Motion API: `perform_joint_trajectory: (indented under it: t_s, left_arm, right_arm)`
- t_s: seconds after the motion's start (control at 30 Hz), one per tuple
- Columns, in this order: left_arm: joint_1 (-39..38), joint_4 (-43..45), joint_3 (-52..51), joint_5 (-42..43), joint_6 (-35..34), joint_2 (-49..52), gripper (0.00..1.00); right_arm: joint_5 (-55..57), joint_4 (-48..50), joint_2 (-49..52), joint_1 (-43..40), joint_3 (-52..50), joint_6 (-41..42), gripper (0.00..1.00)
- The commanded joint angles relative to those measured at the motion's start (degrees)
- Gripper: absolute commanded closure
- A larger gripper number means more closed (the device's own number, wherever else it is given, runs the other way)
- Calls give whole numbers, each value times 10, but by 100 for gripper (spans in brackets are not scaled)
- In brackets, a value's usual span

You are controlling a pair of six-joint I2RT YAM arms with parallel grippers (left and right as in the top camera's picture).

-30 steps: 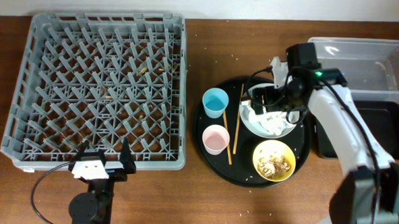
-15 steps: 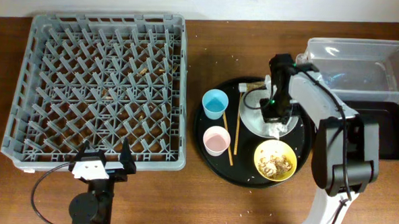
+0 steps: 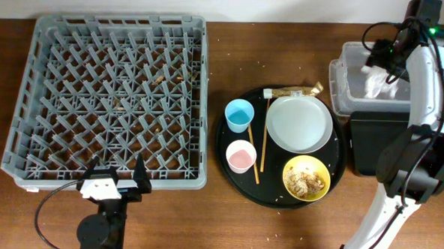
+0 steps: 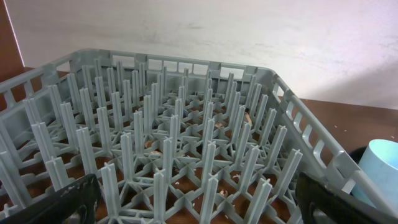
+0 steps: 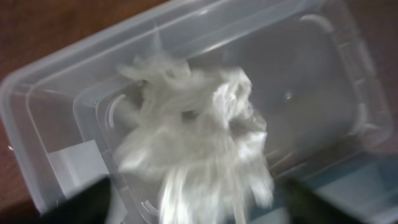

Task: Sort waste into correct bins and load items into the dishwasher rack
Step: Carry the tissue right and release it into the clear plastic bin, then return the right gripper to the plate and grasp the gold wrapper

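Note:
My right gripper (image 3: 379,62) hangs open over the clear plastic tub (image 3: 342,100). The crumpled white tissue (image 3: 375,85) is inside the tub. In the right wrist view the tissue (image 5: 199,137) is blurred between my spread fingers (image 5: 84,202), above the tub floor (image 5: 311,81). The pale grey plate (image 3: 299,123) is bare, and the gold-brown wrapper (image 3: 292,91) lies at its far edge. The yellow bowl (image 3: 305,178) holds crumbs and scraps. The blue cup (image 3: 240,114), pink cup (image 3: 240,155) and chopsticks (image 3: 263,141) lie alongside. My left gripper (image 3: 114,184) is open at the near edge of the grey rack (image 3: 110,97).
The dishes sit on a round black tray (image 3: 275,198). The shallow black rectangular tray (image 3: 377,142) lies in front of the tub. The left wrist view shows the rack's pegs (image 4: 168,143), open fingers (image 4: 56,202) low at both sides, and the blue cup (image 4: 380,165). Small crumbs dot the table.
My right gripper lifted the tissue off the plate, swung back right over the clear tub and opened. The tissue is now in the tub and the plate is bare. The left arm is still.

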Motion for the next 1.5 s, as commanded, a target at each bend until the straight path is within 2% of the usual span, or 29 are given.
perform_joint_trajectory:
  t_s: [0.0,0.07,0.13,0.17,0.2,0.23,0.27,0.3,0.4,0.6,0.83,1.23,1.27,1.47]
  left_arm:
    - [2,0,-3,6,9,-2,1]
    - [2,0,-3,6,9,-2,1]
    - [2,0,-3,6,9,-2,1]
    - [2,0,-3,6,9,-2,0]
    - [2,0,-3,6,9,-2,1]
    - [2,0,-3,6,9,-2,1]
    - [2,0,-3,6,9,-2,0]
    - [2,0,-3,6,9,-2,0]
    - [2,0,-3,6,9,-2,1]
    - [2,0,-3,6,9,-2,0]
    - [2,0,-3,6,9,-2,0]
    - [2,0,-3,6,9,-2,1]
    - [2,0,-3,6,9,-2,0]
    - [2,0,-3,6,9,-2,0]
  right_arm:
    - [-119,0,-32,3,22,5,2]
    - [-231,-2,-63,7,35,5,2]
    - [-266,-18,-83,35,35,40,1]
    - [-251,-43,-83,67,34,63,6]
    - [-155,-76,-81,113,21,147,24]
    - [-76,-82,-81,150,-1,222,36]
    - [-12,-73,-81,181,-30,285,38]
    - [12,-47,-81,210,-66,307,37]
    - [12,40,-81,249,-152,307,38]
    - [11,145,-80,254,-261,334,38]
    - [-3,161,-54,254,-273,350,44]
    - [18,208,-45,253,-311,349,46]
    - [18,208,-45,253,-311,349,50]
    - [21,203,-45,253,-311,327,92]
